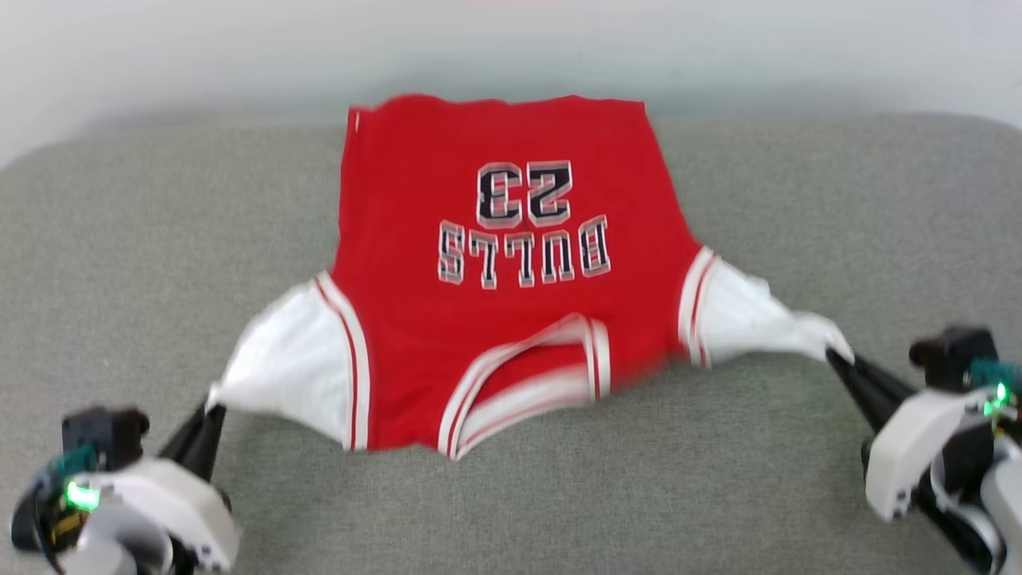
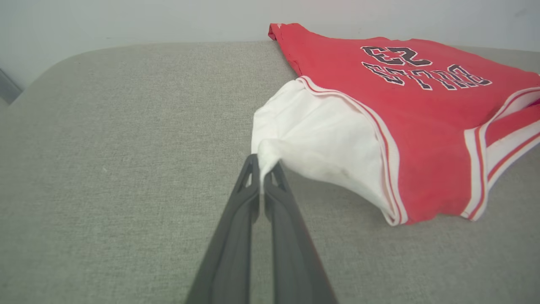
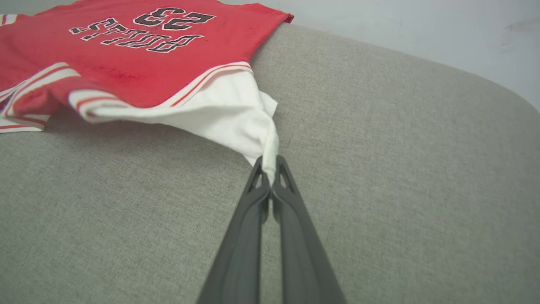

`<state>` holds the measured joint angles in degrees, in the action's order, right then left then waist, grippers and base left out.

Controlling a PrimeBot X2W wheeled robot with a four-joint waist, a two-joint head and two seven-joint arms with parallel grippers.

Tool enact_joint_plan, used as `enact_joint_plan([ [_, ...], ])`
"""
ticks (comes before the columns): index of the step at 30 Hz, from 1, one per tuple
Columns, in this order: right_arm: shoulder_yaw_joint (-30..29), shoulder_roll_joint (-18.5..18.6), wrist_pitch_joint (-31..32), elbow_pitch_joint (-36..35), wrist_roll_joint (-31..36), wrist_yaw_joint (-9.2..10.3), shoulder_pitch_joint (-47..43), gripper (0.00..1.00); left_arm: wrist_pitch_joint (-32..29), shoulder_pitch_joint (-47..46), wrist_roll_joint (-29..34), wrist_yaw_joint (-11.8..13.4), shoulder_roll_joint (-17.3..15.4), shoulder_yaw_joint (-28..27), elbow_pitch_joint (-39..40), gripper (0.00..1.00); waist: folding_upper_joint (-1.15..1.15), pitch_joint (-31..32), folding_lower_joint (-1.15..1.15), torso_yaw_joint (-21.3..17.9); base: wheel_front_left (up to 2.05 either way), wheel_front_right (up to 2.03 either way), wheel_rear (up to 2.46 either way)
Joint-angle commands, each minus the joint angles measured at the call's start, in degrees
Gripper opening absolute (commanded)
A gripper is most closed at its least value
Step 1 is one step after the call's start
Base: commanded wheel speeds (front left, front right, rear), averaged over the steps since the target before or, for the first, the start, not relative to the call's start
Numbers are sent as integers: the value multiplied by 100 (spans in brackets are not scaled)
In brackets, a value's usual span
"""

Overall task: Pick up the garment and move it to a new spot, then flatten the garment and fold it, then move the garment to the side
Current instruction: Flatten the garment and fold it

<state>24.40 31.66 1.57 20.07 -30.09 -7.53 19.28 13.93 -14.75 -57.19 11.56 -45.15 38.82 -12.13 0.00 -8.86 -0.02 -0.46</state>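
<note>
At the lower left of the head view, the left gripper, two long dark fingers on a white housing, is pressed together on the tip of the white left sleeve. In the left wrist view the left gripper is seen with white cloth pinched between its fingertips. At the lower right, the right gripper is clamped in the same way on the tip of the white right sleeve. That pinch on bunched cloth is shown closely in the right wrist view.

Between the two grips the garment, a red soft-knit T-shirt with white short sleeves and red-and-white striped trim, is spread with both sleeves drawn outward into points. Its striped collar is turned toward the robot and is blurred. Black-and-white lettering reading "BULLS 23" is seen upside down on the chest. The hem is laid at the far edge of the grey woven fabric surface, close to the pale wall. Under the sleeves and the shoulder edge a shadow is cast on the surface.
</note>
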Motion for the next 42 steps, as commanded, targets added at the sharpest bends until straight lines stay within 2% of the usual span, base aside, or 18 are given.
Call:
enact_joint_plan([
  [1,-47,-42,9,-33,24,9,-169,0,41,150,-72,29,-35,-30,27,0,0,180,2,-37,0,0,0],
  [8,-505,-168,119,-215,98,10,-1372,0,76,1142,-397,161,-208,-84,203,0,0,573,2,-14,0,0,0],
  [13,-784,-124,245,-397,201,10,-2177,0,94,1643,-555,223,-250,-91,272,0,0,712,2,-4,0,0,0],
  [19,-1106,-198,453,-562,204,11,-2896,0,98,1947,-610,261,-194,-113,245,0,0,742,2,62,0,0,0],
  [23,-1351,-315,520,-733,164,10,-3014,0,112,1962,-542,249,-149,-171,274,0,0,697,2,95,0,0,0],
  [24,-1426,-367,538,-767,177,10,-2999,32,115,1936,-515,258,-121,-171,291,0,0,689,2,104,0,0,0],
  [25,-1491,-414,537,-814,198,10,-2965,100,119,1890,-477,274,-84,-201,323,0,0,679,2,118,0,0,0],
  [29,-1790,-483,593,-1124,334,9,-2682,100,128,1793,-340,357,63,-312,435,0,0,603,2,144,0,0,0],
  [34,-2441,-372,762,-1803,528,9,-2158,100,135,1680,-91,456,214,-463,671,0,0,401,2,244,0,0,0],
  [39,-2716,-205,1228,-2404,533,7,-1066,100,137,1450,251,519,350,-585,1002,0,0,12,2,500,0,0,0],
  [42,-2655,-68,1802,-2503,450,7,-201,100,137,1224,474,522,446,-655,1177,0,0,-334,2,728,0,0,0],
])
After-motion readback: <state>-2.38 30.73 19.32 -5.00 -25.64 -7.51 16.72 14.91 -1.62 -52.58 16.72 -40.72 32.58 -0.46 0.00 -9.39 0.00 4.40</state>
